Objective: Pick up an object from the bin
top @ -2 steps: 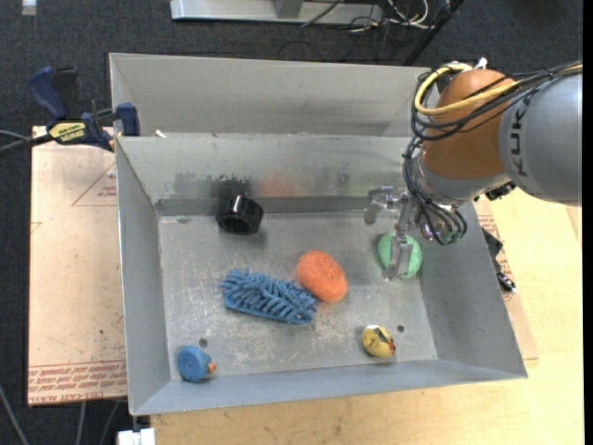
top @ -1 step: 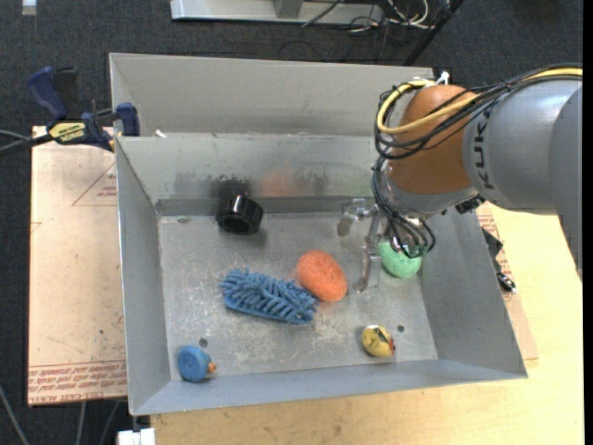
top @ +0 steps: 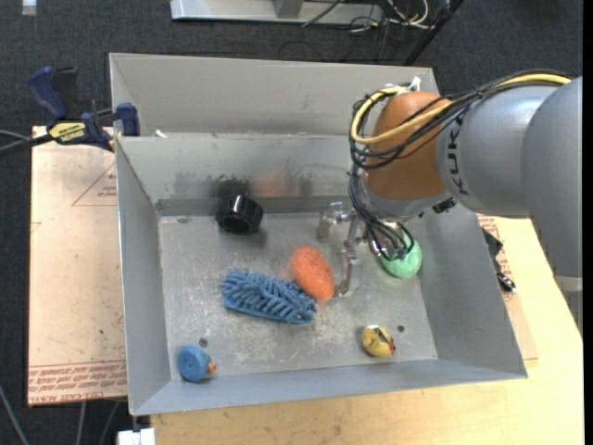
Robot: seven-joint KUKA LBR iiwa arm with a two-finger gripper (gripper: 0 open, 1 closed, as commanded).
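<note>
In the grey bin (top: 139,248), a small blue ball (top: 195,363) lies lower left, then a black cup (top: 239,212) and a blue bristly brush (top: 267,297). At centre lies an orange oval lump (top: 313,273). Just right of it the claw (top: 338,258) stands spread wide, gripping nothing. Further right are a yellow toy (top: 377,341) and a green lump (top: 404,261).
</note>
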